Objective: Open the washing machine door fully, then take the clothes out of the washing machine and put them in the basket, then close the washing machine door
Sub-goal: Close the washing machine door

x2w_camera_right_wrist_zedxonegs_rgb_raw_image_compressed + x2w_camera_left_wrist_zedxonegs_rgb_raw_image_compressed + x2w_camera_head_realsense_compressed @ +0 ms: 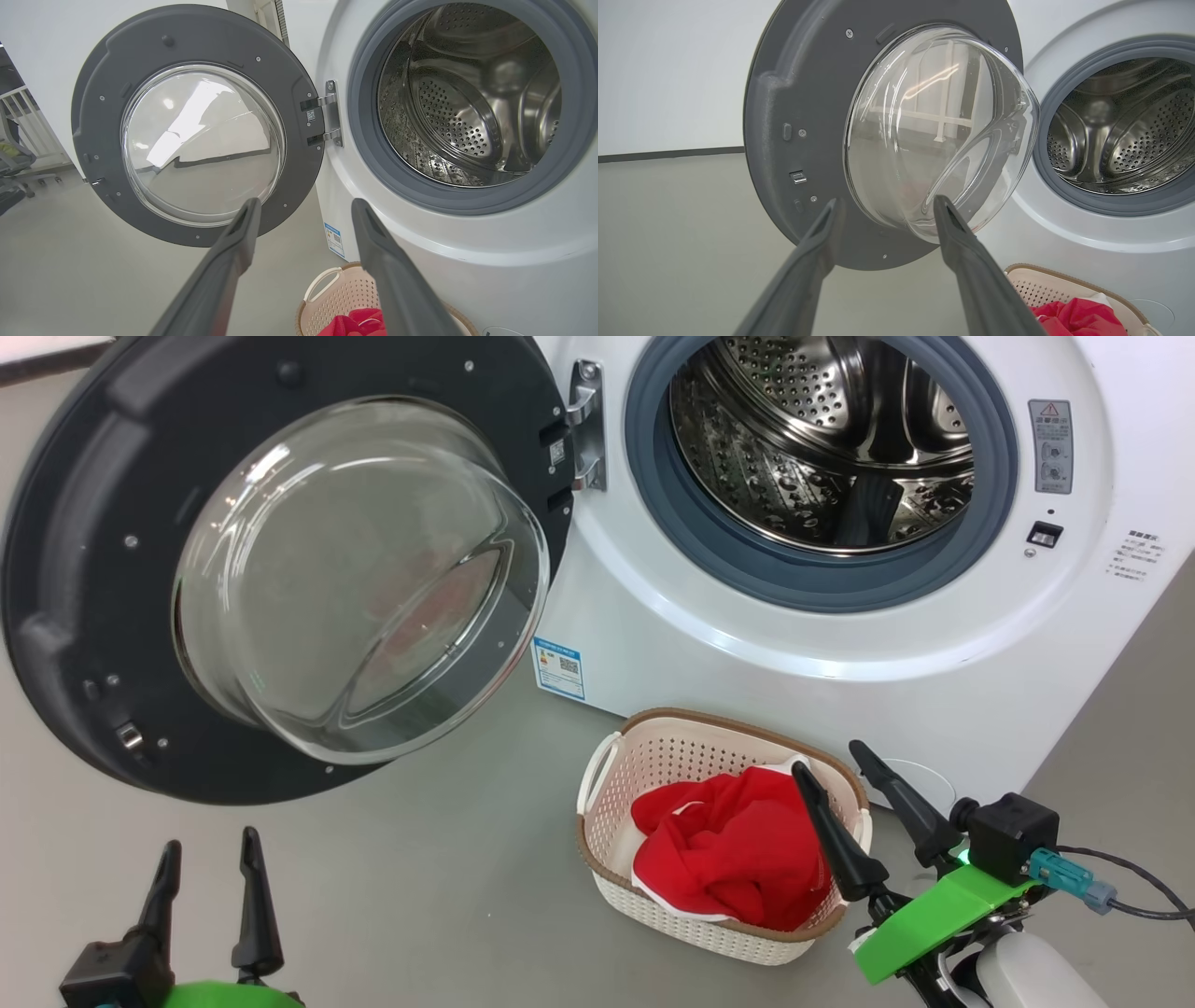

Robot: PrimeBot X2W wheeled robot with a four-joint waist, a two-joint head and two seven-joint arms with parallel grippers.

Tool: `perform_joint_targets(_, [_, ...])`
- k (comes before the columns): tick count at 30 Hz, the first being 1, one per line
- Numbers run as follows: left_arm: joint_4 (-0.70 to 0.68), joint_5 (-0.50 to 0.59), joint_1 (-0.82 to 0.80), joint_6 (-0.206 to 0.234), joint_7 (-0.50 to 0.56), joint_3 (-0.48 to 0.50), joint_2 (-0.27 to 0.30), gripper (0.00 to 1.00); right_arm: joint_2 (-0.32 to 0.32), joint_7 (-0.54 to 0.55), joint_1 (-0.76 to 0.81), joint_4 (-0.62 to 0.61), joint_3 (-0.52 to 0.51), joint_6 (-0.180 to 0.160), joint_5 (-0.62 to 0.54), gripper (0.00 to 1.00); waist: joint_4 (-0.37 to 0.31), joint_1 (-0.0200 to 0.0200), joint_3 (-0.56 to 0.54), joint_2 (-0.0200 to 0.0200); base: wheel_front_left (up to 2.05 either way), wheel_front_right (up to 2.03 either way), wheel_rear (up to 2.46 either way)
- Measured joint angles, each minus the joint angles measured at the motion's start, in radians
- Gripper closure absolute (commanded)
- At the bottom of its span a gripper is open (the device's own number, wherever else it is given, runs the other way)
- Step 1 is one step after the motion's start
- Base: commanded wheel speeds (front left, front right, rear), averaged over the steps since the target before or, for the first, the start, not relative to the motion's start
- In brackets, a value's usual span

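Two claws, both spread wide and holding nothing.

In the head view the left gripper (210,840) stands low, fingers up. The washing machine door (93,569) hangs well above and ahead of its tips, swung out on its hinge with its inner face towards the robot. The right gripper (826,758) hovers at the far right rim of the basket (691,719). One of its fingers crosses in front of the clothes (738,859), which lie heaped in the basket just to that claw's left. Beyond it, the drum of the washing machine (653,644) looks bare, so closing the door seems the only step left.

In the left wrist view the left gripper (888,201) aims at the lower edge of the door's glass bowl (924,130). The door's dark frame (794,93) lies behind the left finger. The basket and the clothes sit low to the claw's right.

In the right wrist view the right gripper (306,203) points between the door and the drum opening, with the basket directly beneath its fingers.

The risks, as I judge them:
- The right claw is close enough to hook the basket rim or snag the fabric as it draws away, which would tip the basket or pull the clothes out.
- A push on the door's inner face would only open it wider.
- A finger set on the curved glass could slide off.
- A weak swing might leave the door resting unlatched.
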Motion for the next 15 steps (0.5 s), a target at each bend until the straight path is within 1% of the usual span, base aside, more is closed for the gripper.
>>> perform_joint_targets(15, [-0.013, 0.000, 0.002, 0.012, 0.001, -0.001, 0.006, 0.00, 0.000, 0.000, 0.000, 0.000, 0.011, 0.000, 0.002, 0.00, 0.007, 0.0000, -0.003, 0.0000, 0.00, 0.00, 0.00])
